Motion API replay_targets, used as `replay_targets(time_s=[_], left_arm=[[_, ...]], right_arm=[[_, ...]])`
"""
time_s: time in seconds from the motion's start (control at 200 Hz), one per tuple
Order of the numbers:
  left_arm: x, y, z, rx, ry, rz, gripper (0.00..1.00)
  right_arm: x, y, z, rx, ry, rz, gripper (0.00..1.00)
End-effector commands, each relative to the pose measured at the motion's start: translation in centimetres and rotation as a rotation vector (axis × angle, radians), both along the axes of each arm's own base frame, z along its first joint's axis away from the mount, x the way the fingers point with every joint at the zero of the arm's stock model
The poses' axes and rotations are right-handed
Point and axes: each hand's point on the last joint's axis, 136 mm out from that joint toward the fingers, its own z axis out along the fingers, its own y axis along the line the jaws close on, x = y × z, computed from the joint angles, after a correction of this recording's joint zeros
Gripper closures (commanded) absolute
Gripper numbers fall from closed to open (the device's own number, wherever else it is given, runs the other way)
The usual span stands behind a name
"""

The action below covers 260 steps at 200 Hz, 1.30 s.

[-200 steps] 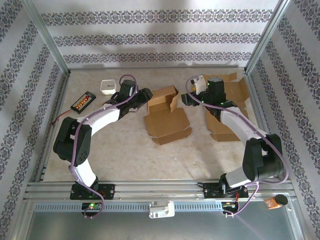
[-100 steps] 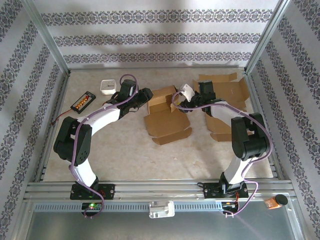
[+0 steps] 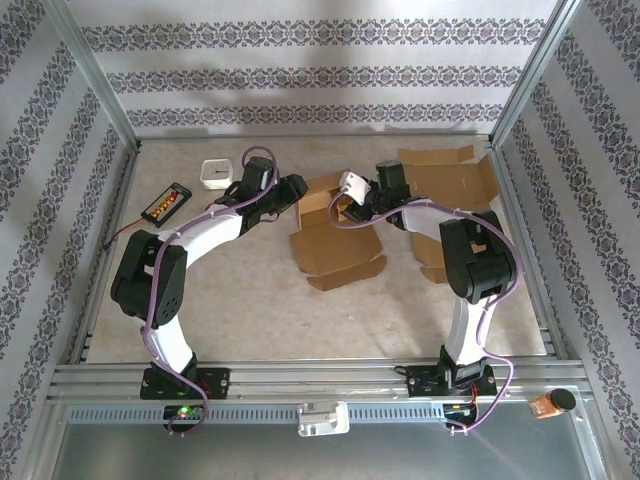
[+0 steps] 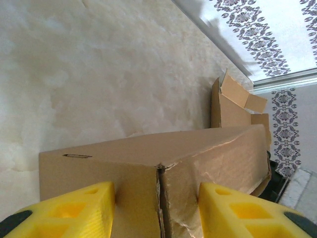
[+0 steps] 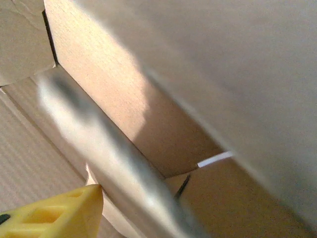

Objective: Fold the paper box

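The brown paper box point(image 3: 322, 207) stands half formed in the middle of the table, its lid flap point(image 3: 337, 252) lying flat toward me. My left gripper point(image 3: 296, 191) is shut on the box's left corner. In the left wrist view both yellow fingers point(image 4: 74, 210) press the cardboard corner point(image 4: 158, 178) from either side. My right gripper point(image 3: 343, 200) reaches into the box's right side. In the right wrist view one yellow finger point(image 5: 54, 215) stands wide beside a blurred flap edge point(image 5: 114, 158). The other finger is hidden behind the box wall point(image 5: 237, 74).
Flat cardboard sheets point(image 3: 455, 180) lie at the back right, under the right arm. A small white clock point(image 3: 216, 173) and a black tray with orange pieces point(image 3: 166, 203) sit at the back left. Metal frame rails point(image 3: 120, 140) bound the table.
The right arm has swung left, from over the flat cardboard to the box's right side, and its jaws have narrowed a little. The left gripper has kept its grip.
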Motion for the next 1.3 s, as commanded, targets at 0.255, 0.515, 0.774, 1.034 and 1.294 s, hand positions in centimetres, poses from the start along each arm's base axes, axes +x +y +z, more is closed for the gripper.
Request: replay_targets(time_s=[0.255,0.515,0.774,1.034,1.294], left_arm=[[-0.4,-1.1,0.2,0.013,0.003,-0.046,0.53],[-0.4,-1.5,0.7,-0.006,-0.007,-0.05,0.53],[-0.5,-1.6,0.7,-0.008,-0.008,-0.051,0.53],[-0.5,-1.9,0.8,-0.011,-0.011,-0.058,0.53],[-0.7,-1.7,1.3,-0.016,-0.021,-0.057,0.53]], right_arm=[[2.0,0.5,0.1,-0.01,-0.032,-0.089,0.57],[2.5,0.1,-0.1,-0.058,-0.026,-0.211,0.77],[2.4,0.7,-0.6,-0.107,-0.044,-0.206,0.77],[3.7,1.4,0.7,-0.093,-0.076,-0.204,0.71],[4.2,2.1,1.4,-0.064,-0.068,-0.195,0.89]])
